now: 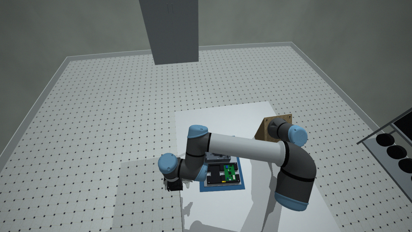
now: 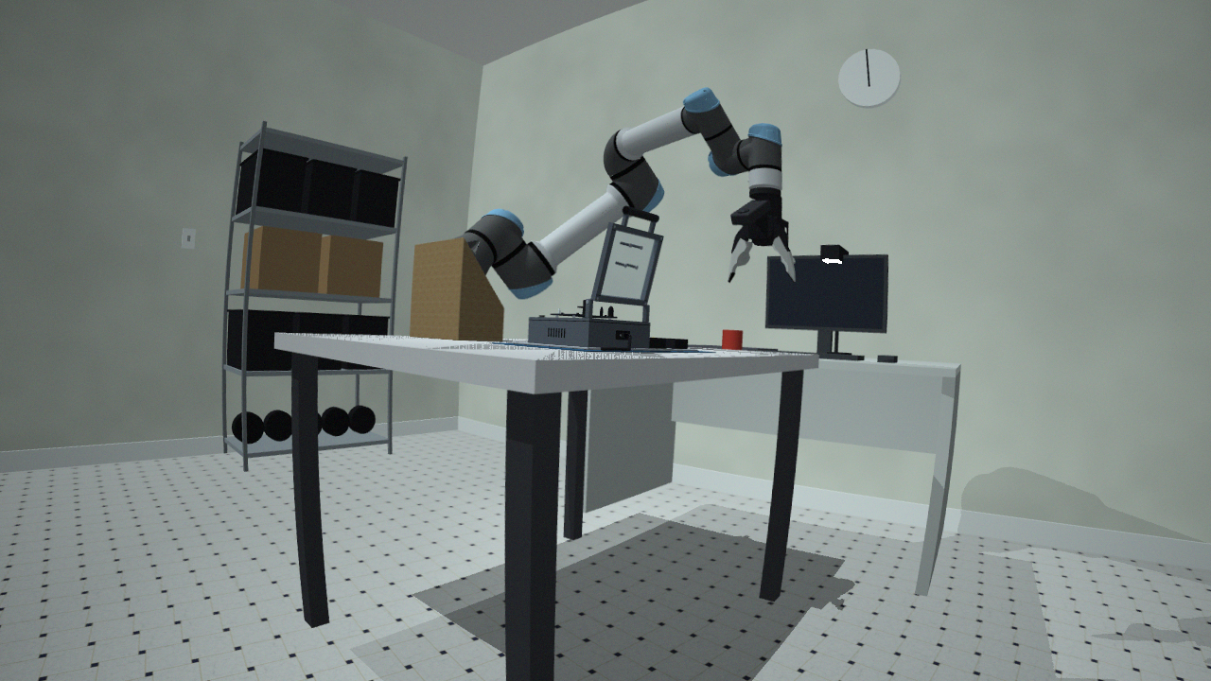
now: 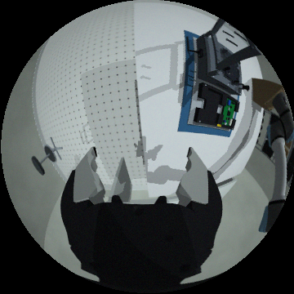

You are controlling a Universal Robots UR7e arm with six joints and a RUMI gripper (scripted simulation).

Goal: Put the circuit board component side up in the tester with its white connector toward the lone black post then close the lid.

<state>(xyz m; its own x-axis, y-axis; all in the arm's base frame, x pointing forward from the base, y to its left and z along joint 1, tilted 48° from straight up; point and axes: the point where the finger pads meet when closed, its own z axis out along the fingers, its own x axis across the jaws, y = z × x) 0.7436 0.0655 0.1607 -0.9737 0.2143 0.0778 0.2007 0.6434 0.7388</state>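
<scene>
Circuit board (image 1: 229, 172) lay flat in the black tray (image 1: 214, 176), green face up, at the tray's right end as the top view showed it. Long axis ran from the tray's near edge toward the tester (image 1: 216, 157) behind it. White connector not resolvable in any view, so which way the board pointed could not be told.

Tray and tester both sat on a blue mat (image 1: 241, 184) on the white table (image 1: 224, 121), roughly mid-table, toward the edge where the arm's wrist hung. Tester lid (image 2: 628, 264) stood open, nearly upright, hinged at the tester's back. 2 short dark lines of print on the lid's light face; too small to read.

Arm rose from a brown mount (image 2: 448, 291) at the far side of the table, upper arm angled up, forearm crossing above the tester, wrist turned straight down. Gripper (image 2: 760, 258) hung high above the table edge, well apart from tray and board, tips pointed down.

Gripper fully spread, nothing between the pale fingers. In the wrist view the mat, tray and board appeared far off at upper right.

Off the table: a red cylinder (image 2: 731, 338) and a dark monitor (image 2: 826, 291) on a desk behind. No legible brands anywhere.
</scene>
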